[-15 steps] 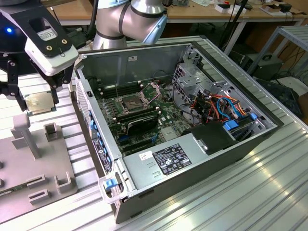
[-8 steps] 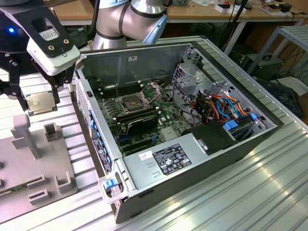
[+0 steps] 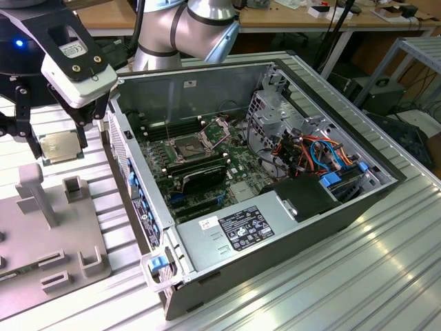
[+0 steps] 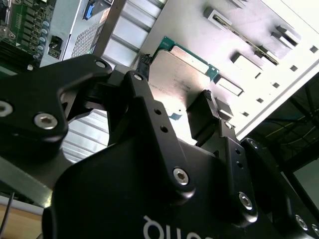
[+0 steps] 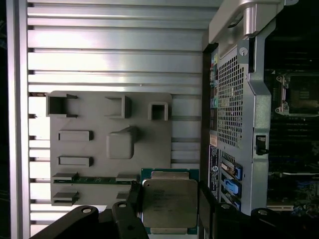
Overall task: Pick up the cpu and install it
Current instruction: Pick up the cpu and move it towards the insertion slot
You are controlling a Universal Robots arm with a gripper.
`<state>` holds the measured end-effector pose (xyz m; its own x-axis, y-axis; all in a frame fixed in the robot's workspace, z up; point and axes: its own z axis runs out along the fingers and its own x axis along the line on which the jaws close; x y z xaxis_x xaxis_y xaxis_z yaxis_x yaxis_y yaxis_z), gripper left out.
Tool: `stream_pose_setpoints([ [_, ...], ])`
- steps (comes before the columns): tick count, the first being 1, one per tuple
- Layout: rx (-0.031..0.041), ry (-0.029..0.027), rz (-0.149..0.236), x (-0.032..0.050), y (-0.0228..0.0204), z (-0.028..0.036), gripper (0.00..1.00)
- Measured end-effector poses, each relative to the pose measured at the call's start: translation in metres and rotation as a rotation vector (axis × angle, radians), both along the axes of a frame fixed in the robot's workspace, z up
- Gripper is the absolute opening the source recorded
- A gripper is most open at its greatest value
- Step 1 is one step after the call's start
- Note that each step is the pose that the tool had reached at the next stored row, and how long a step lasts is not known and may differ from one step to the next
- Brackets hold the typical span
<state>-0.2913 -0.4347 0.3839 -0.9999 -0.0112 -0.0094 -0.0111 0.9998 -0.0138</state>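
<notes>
The cpu is off the surface, clamped by two opposite edges between the black fingers of the claw. Its dull silver top faces up and its green rim shows in both wrist views. It hangs level, close to the surface's edge at the exterior view's left. The claw is narrowed onto the chip, one finger on each side.

Below it, near the front corner of the ribbed metal surface at the exterior view's left, lies a grey fixture plate with an upright post, small brackets and slots. In the first wrist view the chip sits over the plate's edge that faces the computer case, partly above the strip of bare surface between the two.

Just beside the plate, toward the exterior view's right, the open computer case lies on its side. On its board the socket stands with its metal frame hinged up, and black memory sticks lie just in front of it.

Beyond the case the arm's grey joint rises at the surface's far edge.
</notes>
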Motion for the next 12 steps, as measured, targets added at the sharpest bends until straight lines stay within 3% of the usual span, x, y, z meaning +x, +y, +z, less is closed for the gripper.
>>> stream_pose_setpoints([
  [12, 0.0, 0.0, 0.0, 0.003, 0.0, 0.0, 0.55],
])
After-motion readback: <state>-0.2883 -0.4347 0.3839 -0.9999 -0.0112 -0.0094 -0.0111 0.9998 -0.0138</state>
